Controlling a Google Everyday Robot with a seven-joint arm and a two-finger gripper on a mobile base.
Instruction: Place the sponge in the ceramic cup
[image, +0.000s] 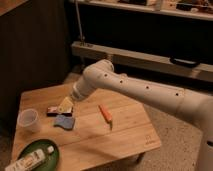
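- While it is hovering well above the table, the gripper (66, 105) is holding its pale yellowish fingers (63, 106) apart, with nothing gripped between them.
- Below the fingertips, the small flat blue sponge (64, 121) is lying on the wood. The fingers are not touching it.
- Toward the picture's left edge, a dark rectangular box with a red label (51, 110) is lying flat, near the sponge's far edge.
- Farther toward that edge, the small pale translucent ceramic cup (28, 120) is standing upright, apart from the sponge.
- On the sponge's other side, an orange carrot-shaped piece (105, 113) is lying well apart from it.
- At the near corner, a round green plate (25, 147) is carrying a white bottle (29, 161) lying on its side.
- Everything is resting on a light wooden table (132, 135), and the white arm (145, 92) is reaching in from the picture's right.
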